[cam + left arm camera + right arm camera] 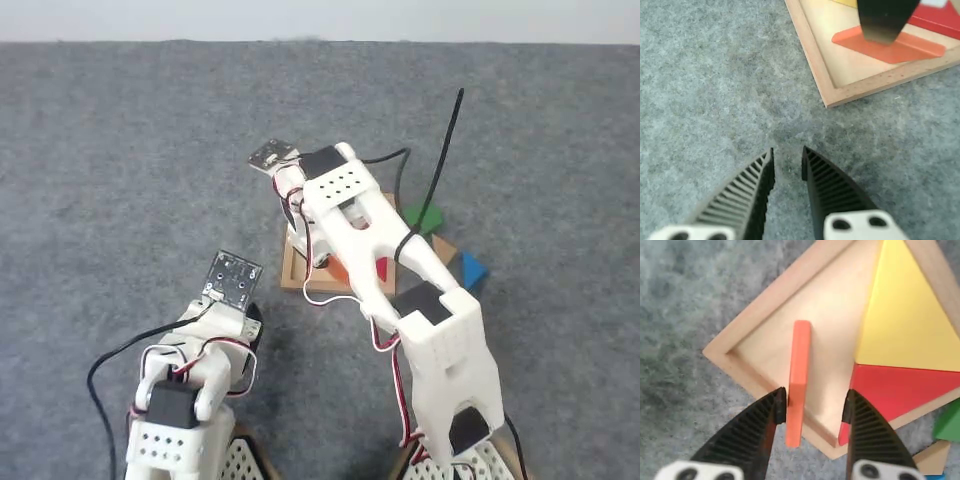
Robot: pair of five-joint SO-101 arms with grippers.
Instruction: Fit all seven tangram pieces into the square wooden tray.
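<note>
Right gripper (814,407) over one corner of the wooden tray (767,315); jaws well apart; orange piece (799,365) between them, against one finger (771,415) and clear of the other, so not clamped; the piece looks to stand on its edge with one end over the rim, though its tilt is hard to judge; yellow triangle (905,315) and red triangle (900,387) flat in the tray, touching; green piece (425,218) and blue piece (472,270) on the grey carpet (700,100) beside the tray; left gripper (787,162) low over carpet near a tray corner, jaws a narrow gap apart, holding nothing
</note>
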